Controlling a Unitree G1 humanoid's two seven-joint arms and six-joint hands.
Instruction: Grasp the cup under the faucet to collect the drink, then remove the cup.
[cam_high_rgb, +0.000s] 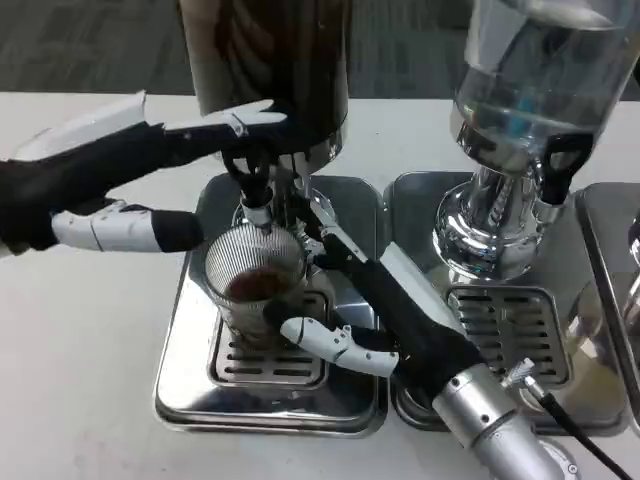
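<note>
Right hand (345, 300): wraps the ribbed glass cup (255, 285), fingers on its near and far sides.
Left hand (150, 175): fingers at the dark dispenser's tap lever (248, 165); grip unclear.
Cup: on the drip tray (190, 385), under the faucet (258, 212).
Progress: a little dark drink (258, 283) inside; filling and removal remain.
Obstacles: clear-liquid dispenser (525, 110) stands right; faucet overhangs cup.
</note>
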